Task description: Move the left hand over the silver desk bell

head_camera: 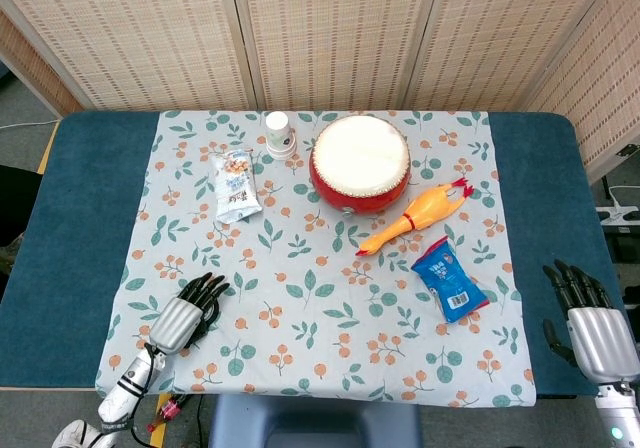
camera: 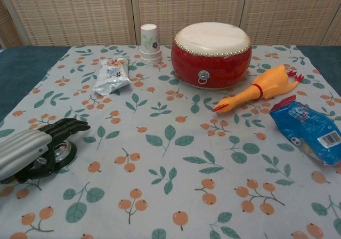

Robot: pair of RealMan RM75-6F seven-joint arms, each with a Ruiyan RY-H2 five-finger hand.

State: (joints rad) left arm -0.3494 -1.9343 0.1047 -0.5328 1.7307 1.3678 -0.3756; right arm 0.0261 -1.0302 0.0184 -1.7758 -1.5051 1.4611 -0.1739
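Note:
The silver desk bell on its black base sits at the front left of the flowered cloth, mostly covered by my left hand. That hand lies flat above the bell with its fingers stretched forward and apart, holding nothing. In the head view the left hand hides the bell completely. My right hand hovers off the cloth at the front right corner of the table, fingers spread and empty.
A red drum stands at the back centre, with a paper cup and a snack packet to its left. A rubber chicken and a blue packet lie on the right side.

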